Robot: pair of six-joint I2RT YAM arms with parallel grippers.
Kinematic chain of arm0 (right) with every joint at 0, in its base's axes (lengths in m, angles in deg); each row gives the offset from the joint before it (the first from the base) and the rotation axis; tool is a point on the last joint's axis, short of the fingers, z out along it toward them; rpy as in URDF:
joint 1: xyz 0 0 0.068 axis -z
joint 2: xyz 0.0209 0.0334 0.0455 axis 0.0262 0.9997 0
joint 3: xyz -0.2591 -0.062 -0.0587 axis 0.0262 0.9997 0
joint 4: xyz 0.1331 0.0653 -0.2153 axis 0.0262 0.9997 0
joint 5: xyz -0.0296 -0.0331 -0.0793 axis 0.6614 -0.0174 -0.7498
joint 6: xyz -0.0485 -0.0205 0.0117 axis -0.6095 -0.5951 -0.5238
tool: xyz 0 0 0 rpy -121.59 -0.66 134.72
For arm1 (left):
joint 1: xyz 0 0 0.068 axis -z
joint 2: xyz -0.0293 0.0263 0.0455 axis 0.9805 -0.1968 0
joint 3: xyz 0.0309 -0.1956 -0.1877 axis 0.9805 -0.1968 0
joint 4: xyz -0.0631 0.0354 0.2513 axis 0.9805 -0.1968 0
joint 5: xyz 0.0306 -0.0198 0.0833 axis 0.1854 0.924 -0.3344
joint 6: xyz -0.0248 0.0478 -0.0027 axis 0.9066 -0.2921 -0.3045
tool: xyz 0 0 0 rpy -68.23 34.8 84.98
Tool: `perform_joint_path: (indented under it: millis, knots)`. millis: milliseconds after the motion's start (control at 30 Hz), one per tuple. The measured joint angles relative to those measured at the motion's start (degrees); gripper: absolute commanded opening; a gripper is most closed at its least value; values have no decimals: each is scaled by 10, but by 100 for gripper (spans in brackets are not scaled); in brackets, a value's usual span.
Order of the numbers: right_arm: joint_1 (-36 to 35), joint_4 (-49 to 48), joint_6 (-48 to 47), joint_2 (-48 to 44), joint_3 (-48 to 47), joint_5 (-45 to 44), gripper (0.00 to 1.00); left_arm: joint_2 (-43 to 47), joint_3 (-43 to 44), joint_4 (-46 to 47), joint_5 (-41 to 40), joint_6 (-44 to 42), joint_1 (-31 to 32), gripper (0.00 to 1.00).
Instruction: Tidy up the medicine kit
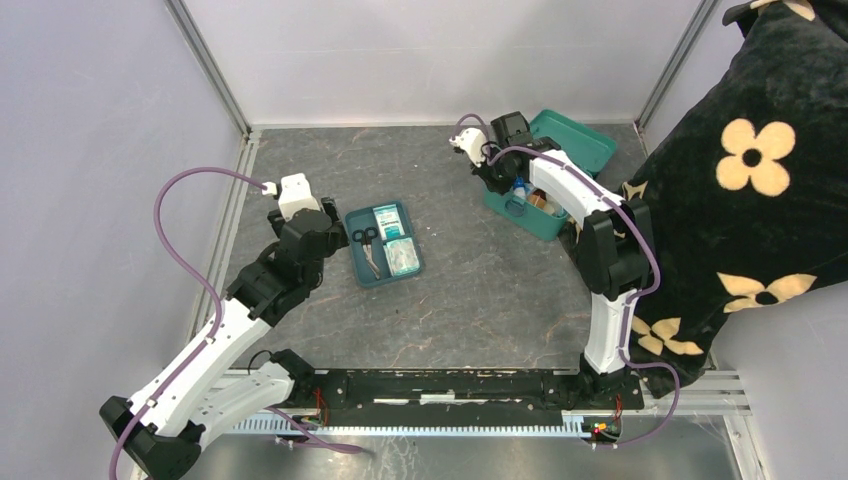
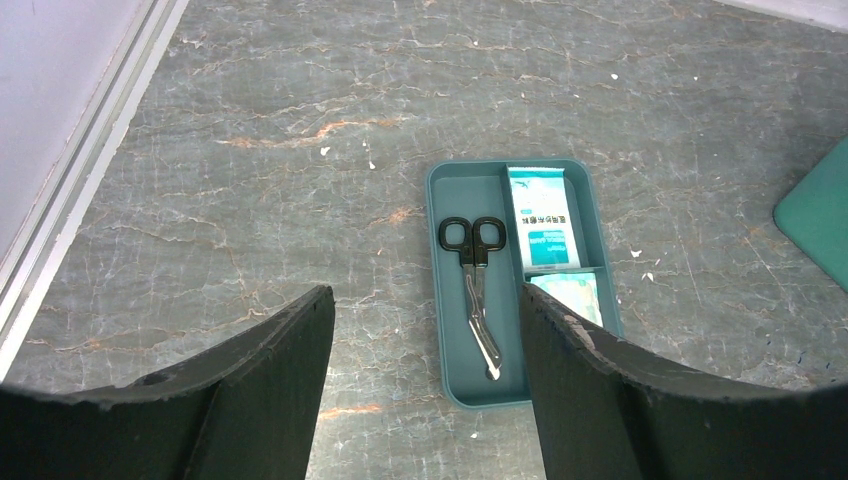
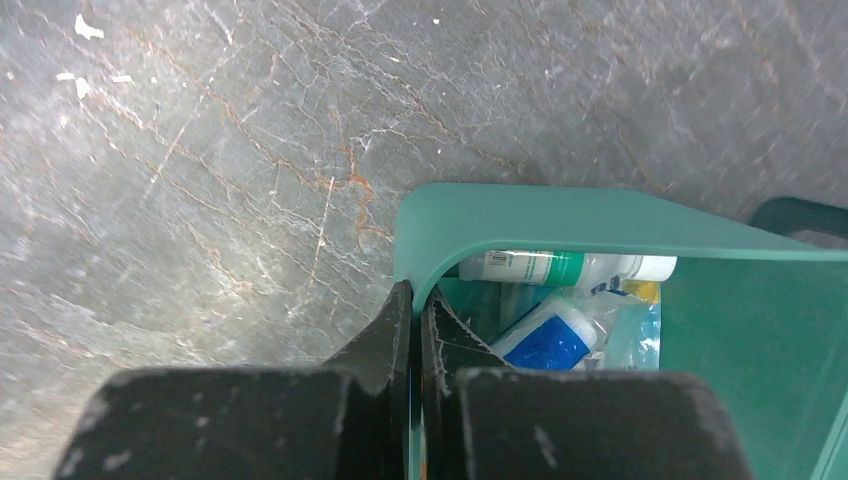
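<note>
Firstly, hazards. The left gripper, jaws spread and empty, may strike the tray rim if lowered carelessly toward the scissors. The right gripper, clamped on the thin side wall of the medicine kit, may slip or tip the open box, at the table's far right, spilling its bottles. The left arm reaches forward, angled down just left of the tray. The right arm stretches far, wrist down.

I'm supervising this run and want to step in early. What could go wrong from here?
1. The right tool pinches only the thin wall of the kit near a corner. A pull could tilt it and shift the bottles inside, or the grip may slip.
2. The left tool hangs open just left of the tray. The scissors lie flat in a narrow compartment, so a finger may catch the rim.
</note>
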Motion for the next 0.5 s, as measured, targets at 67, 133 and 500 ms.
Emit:
perform_joint_path:
  millis: [67, 133, 500]
  knots:
    - [1, -2, 41, 0, 0, 0, 0, -2, 0, 0, 0, 0, -1, 75]
    - [2, -6, 70, 0, 0, 0, 0, -6, 0, 0, 2, 0, -3, 74]
    - [-80, -23, 263, 34, -46, -9, 0, -11, 0, 10, 21, 0, -16, 75]
